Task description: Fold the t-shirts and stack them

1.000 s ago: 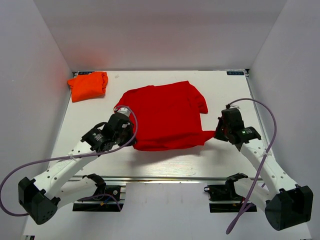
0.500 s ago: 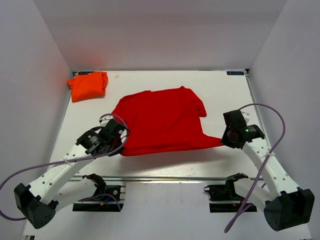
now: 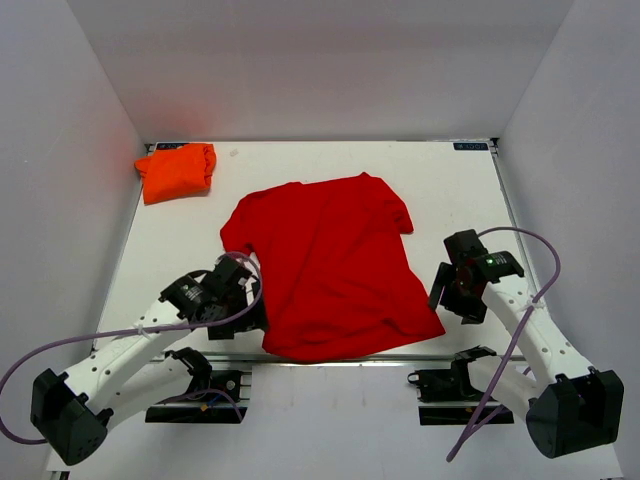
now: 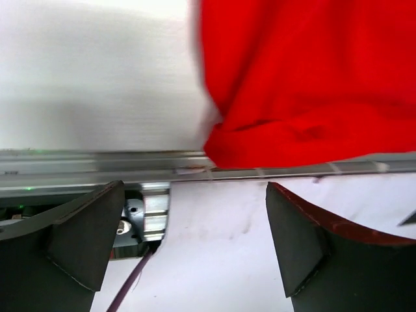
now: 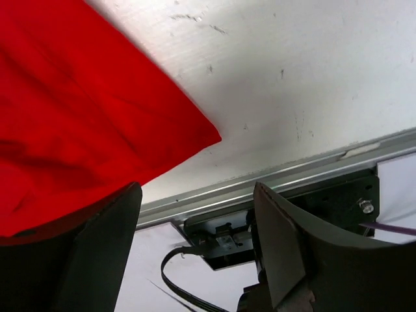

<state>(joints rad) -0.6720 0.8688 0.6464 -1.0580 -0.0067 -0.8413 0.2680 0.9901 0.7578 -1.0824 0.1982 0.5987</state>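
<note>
Red t-shirt [image 3: 330,265]: spread flat.
Orange t-shirt [image 3: 176,170]: folded, far-left of red t-shirt.
Left gripper [image 4: 195,190]: jaws apart, empty, by its near-left hem.
Right gripper [image 5: 196,188]: jaws apart, empty, by its near-right hem.

a white tabletop [image 3: 450,190] sits boxed in by plain white walls [image 3: 300,70] on three sides. a metal rail [image 4: 78,161] runs along its near edge, under soft, even light.

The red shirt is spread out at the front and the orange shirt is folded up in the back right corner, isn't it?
Nearly. The orange shirt is folded up in the back left corner, not the right one. The top external view shows this. The red shirt is spread out at the front, just as you said.
</note>
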